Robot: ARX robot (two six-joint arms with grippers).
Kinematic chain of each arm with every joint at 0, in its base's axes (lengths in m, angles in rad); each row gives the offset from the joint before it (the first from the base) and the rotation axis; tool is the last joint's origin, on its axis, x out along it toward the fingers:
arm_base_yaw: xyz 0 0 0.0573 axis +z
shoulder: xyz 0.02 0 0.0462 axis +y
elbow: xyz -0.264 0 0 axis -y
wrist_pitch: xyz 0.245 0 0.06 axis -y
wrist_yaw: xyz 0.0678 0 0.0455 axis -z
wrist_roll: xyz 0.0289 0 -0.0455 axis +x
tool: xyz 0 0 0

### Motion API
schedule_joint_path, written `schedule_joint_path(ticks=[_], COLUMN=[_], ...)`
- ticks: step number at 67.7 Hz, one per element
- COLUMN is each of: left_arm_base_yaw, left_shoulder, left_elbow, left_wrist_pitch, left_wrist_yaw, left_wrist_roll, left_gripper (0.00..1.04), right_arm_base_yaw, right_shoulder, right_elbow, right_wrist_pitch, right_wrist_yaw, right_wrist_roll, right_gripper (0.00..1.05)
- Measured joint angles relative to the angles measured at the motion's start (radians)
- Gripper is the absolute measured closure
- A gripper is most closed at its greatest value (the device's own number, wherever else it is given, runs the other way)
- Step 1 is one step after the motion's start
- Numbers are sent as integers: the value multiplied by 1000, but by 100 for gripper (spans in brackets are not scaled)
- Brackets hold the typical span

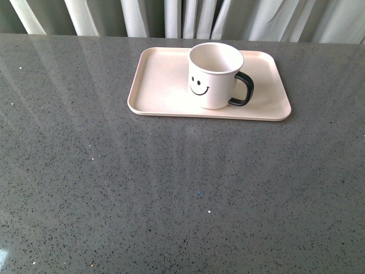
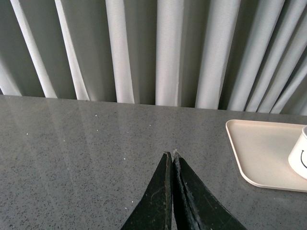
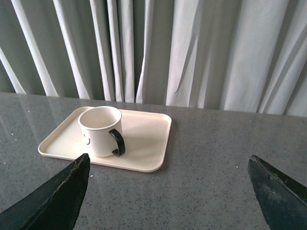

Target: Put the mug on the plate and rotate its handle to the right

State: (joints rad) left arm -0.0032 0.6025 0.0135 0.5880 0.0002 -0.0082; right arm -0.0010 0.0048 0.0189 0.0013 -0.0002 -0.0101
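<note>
Front view: smiley mug upright on the pink tray, handle to the right

Nearest, the left gripper [image 2: 171,153] hangs over the grey speckled countertop [image 1: 171,194] with its two black fingers pressed tip to tip and nothing between them. The right gripper [image 3: 168,159] is spread wide and empty, well short of the tray. Beyond a bare stretch of counter, toward the far edge, lies the pink tray [image 1: 159,85]. The cream mug [image 1: 212,77] stands on it about midway across, close to the near rim, its smiley face turned toward the robot. Its black handle [image 1: 246,89] sticks out to the right. Behind the counter hangs a pale pleated curtain [image 1: 171,17].
</note>
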Motion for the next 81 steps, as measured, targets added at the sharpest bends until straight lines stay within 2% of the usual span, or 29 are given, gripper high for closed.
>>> schedule_joint_path(ticks=[46,67,73,81], left_arm_base_yaw=[0,0,0,0], left_shoulder=[-347,-428,-544,-584], left_elbow=[0,0,0,0], left_wrist_pitch=[-332,-413,-563,-586], left_wrist_yaw=[0,0,0,0], left_wrist_roll=[0,0,0,0], left_gripper=[103,103,103,103], right_arm_base_yaw=[0,0,0,0], right_shoulder=[0,0,0,0], right_elbow=[0,0,0,0], right_wrist_pitch=[0,0,0,0], right_wrist_yaw=[0,0,0,0], right_wrist_roll=[0,0,0,0], right_gripper=[9,9,9,9])
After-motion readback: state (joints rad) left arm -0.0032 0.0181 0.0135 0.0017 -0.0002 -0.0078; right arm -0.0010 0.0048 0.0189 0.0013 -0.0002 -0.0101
